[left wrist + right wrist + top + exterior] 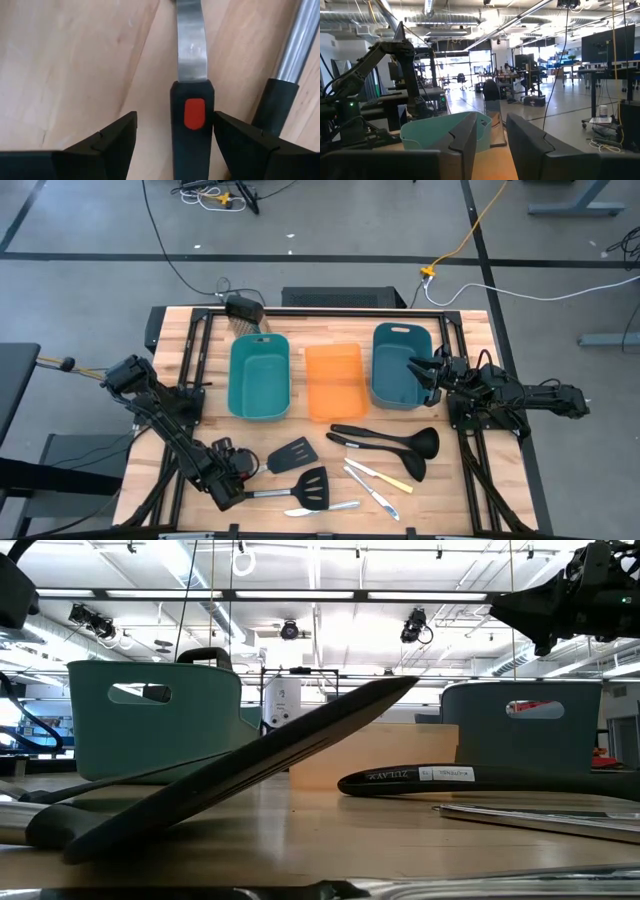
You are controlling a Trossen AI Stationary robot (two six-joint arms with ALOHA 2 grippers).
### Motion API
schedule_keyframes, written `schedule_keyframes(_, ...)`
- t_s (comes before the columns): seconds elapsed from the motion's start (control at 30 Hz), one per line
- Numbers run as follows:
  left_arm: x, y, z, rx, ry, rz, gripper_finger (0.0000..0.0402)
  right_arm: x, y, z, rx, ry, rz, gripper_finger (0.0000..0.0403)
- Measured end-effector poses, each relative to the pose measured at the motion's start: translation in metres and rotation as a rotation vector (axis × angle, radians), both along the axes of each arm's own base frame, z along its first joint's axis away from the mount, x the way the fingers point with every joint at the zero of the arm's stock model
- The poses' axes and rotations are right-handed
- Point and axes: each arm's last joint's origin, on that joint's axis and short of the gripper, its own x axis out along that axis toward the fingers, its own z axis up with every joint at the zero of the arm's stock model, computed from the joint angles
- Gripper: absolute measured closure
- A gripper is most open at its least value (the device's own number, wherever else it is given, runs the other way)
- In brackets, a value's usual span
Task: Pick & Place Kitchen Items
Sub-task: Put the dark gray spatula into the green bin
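My left gripper [238, 472] [175, 119] points down at the table's near left, open. Its fingers stand on either side of the black handle [192, 140], marked with a red spot, of the farther black slotted spatula [293, 455]. The second spatula [310, 488] lies flat beside it, its silver shaft [295, 40] close to one finger. Two black ladles [392, 442], a yellow-handled knife [380, 475] and two silver knives [372, 494] [322, 507] lie flat on the table. My right gripper [425, 372] [492, 142] waits raised over the right teal bin, open with nothing between its fingers. My left gripper comes from above with its fingers across the spatula's handle, near where the steel shank [191, 45] joins it. One finger [240, 145] stands right at the handle's side, and I cannot tell whether it touches. The other finger [112, 142] is apart. The spatula lies on the table.
Three bins stand in a row at the far side: teal [260, 375], orange [333, 380], teal [400, 365]. A black frame [200, 350] rims the table. In the low view a spatula blade [300, 750] slants up close to the camera.
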Motion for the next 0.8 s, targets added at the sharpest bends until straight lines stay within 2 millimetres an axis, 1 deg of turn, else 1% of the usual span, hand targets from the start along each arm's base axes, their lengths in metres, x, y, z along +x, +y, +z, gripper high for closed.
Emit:
schedule_keyframes(0.57,0.009,0.007,0.0,-0.01,0.012,-0.018,0.0141,0.0,0.0,0.0,0.0,0.0,0.0,0.0286)
schedule_keyframes(0.67,0.01,0.007,0.0,-0.014,0.017,-0.019,0.0158,0.0,0.0,0.0,0.0,0.0,0.0,0.0286)
schedule_keyframes(0.8,0.012,0.008,-0.001,-0.018,0.019,-0.015,0.0197,0.0,0.0,0.0,0.0,0.0,0.0,0.0286)
